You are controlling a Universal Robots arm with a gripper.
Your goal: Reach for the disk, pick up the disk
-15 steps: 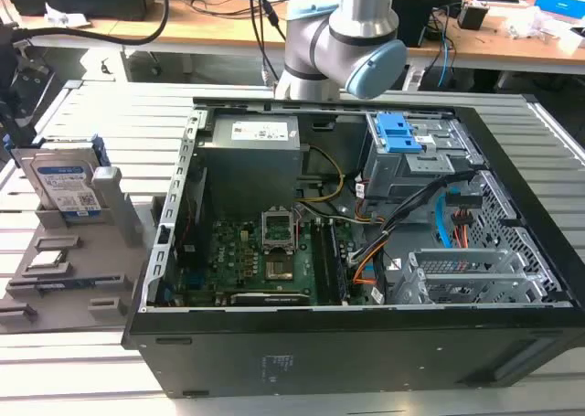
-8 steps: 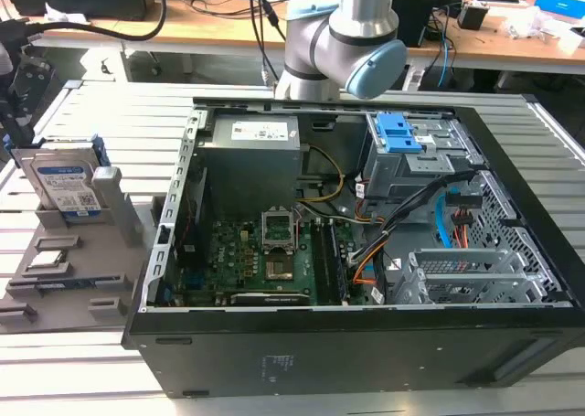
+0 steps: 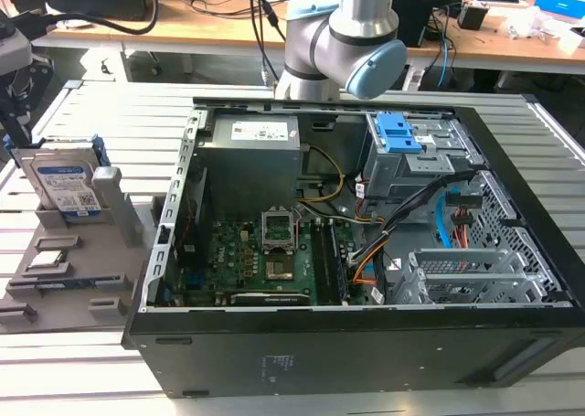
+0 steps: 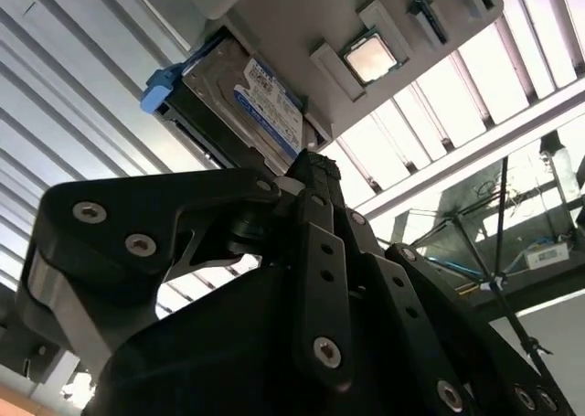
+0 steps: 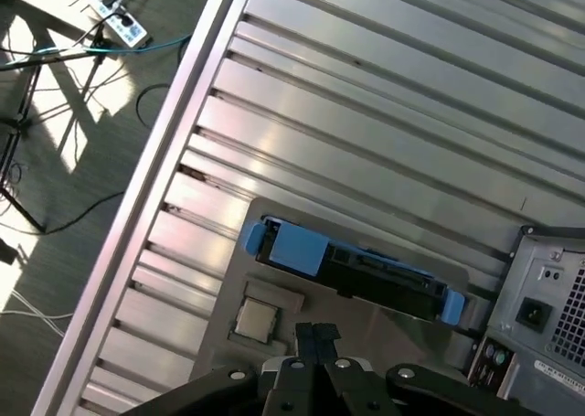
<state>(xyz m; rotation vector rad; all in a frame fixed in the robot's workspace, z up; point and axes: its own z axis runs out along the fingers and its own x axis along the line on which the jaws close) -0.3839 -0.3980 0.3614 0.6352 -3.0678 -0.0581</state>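
One hand (image 5: 316, 332), closed and empty, hangs near the disk (image 5: 366, 270) standing on edge

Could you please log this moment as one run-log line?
phase: reach; gripper: jaws shut, empty; silver metal rectangular disk, blue plastic frame: on edge in grey stand, untouched

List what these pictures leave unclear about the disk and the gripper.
- Exterior view: the disk stands in a grey holder, whose slot hides its lower edge.
- First wrist view: the disk lies edge-on, so its label face is turned away.
- Second wrist view: the gripper overlaps one corner of the disk; whether the two touch or stand apart cannot be told.
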